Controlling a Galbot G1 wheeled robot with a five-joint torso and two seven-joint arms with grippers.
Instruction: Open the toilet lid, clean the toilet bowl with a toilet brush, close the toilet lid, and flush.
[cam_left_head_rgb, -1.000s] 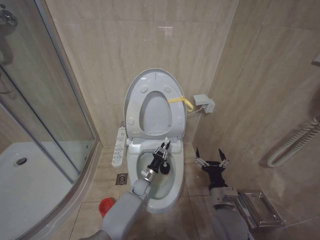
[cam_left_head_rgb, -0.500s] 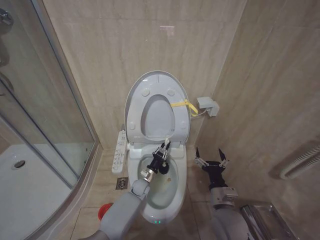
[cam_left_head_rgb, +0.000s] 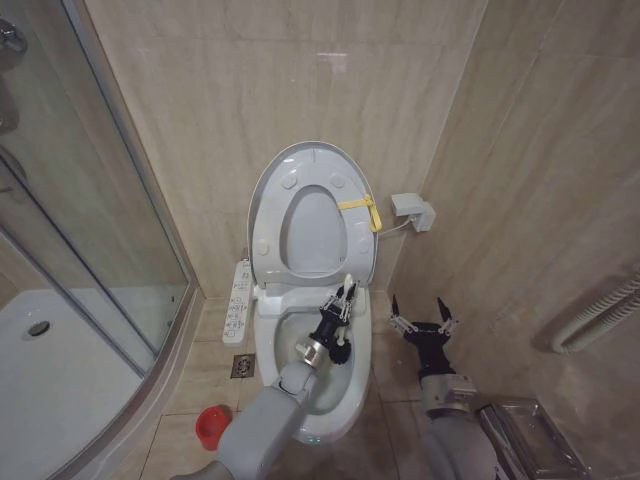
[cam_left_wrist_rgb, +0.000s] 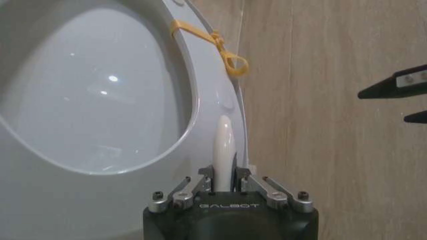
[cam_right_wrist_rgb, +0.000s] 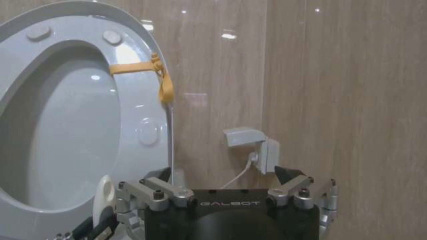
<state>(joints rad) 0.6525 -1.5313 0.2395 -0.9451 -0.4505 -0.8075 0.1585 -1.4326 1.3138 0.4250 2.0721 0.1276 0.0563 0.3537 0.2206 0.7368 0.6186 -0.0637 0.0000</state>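
Note:
The toilet lid (cam_left_head_rgb: 312, 164) stands raised against the wall, and the seat ring with its yellow strap (cam_left_head_rgb: 358, 205) is up against it. Below it lies the open white toilet bowl (cam_left_head_rgb: 287, 348). My left gripper (cam_left_head_rgb: 341, 304) hangs over the bowl's right side, shut on the toilet brush's white handle (cam_left_wrist_rgb: 223, 145), whose tip (cam_left_head_rgb: 348, 282) pokes up past the fingers. The brush's head shows in the bowl beside my wrist. My right gripper (cam_left_head_rgb: 420, 318) hovers open beside the toilet, to its right, with nothing in it; the right wrist view shows it (cam_right_wrist_rgb: 230, 192) facing the wall.
A small red holder (cam_left_head_rgb: 211, 425) sits on the floor left of the toilet. A long white button panel (cam_left_head_rgb: 238, 291) hangs at the bowl's left. The glass shower enclosure and white tray (cam_left_head_rgb: 60, 385) take the left. A wall box (cam_left_head_rgb: 412, 210) and a metal rack (cam_left_head_rgb: 530, 440) are on the right.
My left gripper has carried the brush rightward over the bowl, toward its right rim. The head camera shifted slightly over the past second. The right gripper has stayed where it was.

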